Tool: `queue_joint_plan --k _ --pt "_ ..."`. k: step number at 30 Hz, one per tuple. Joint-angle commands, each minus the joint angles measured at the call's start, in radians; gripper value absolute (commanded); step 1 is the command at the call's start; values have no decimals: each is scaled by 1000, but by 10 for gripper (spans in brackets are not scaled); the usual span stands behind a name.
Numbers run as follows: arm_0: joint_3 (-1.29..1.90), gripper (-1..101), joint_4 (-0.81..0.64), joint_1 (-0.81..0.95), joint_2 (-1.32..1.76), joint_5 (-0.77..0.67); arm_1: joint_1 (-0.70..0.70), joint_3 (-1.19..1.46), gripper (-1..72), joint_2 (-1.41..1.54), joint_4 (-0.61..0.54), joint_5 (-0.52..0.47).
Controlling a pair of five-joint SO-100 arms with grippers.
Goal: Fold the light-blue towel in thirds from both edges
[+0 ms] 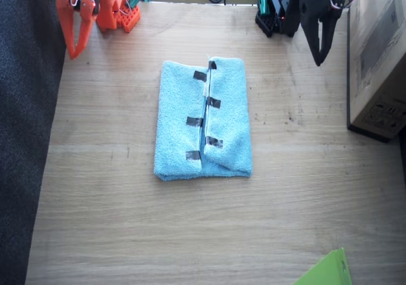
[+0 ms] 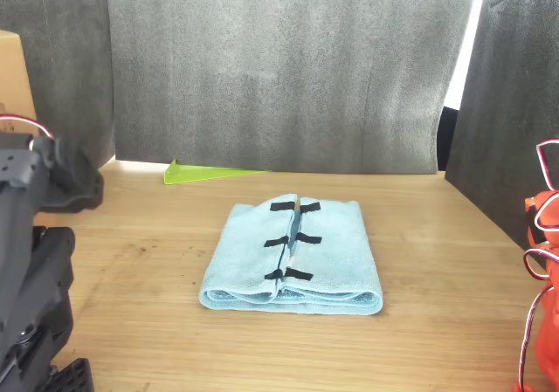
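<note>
Light-blue towel (image 1: 203, 119) lies folded on the wooden table (image 1: 127, 221), both edges (image 1: 204, 110) meeting along its middle.

Nearer than the towel lies a green sheet corner (image 1: 327, 271). Beyond the towel, well apart from it, the orange right gripper (image 1: 75, 28) and the black left gripper (image 1: 320, 34) hang jaws together, holding nothing, beside a cardboard box (image 1: 380, 56).

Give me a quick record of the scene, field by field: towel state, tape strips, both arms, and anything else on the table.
towel: light-blue towel, both flaps folded in, edges meeting near the middle
tape: black tape strips along the seam
left gripper: away from towel, holds nothing
right gripper: away from towel, holds nothing
other: green sheet, cardboard box
</note>
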Motion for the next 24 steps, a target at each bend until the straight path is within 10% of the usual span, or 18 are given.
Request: queue_joint_plan --k 1,24 --pt "28 -1 12 14 35 20 -15 6 14 11 5 44" --pt "52 -3 -3 46 60 -9 -55 6 0 11 -2 81"
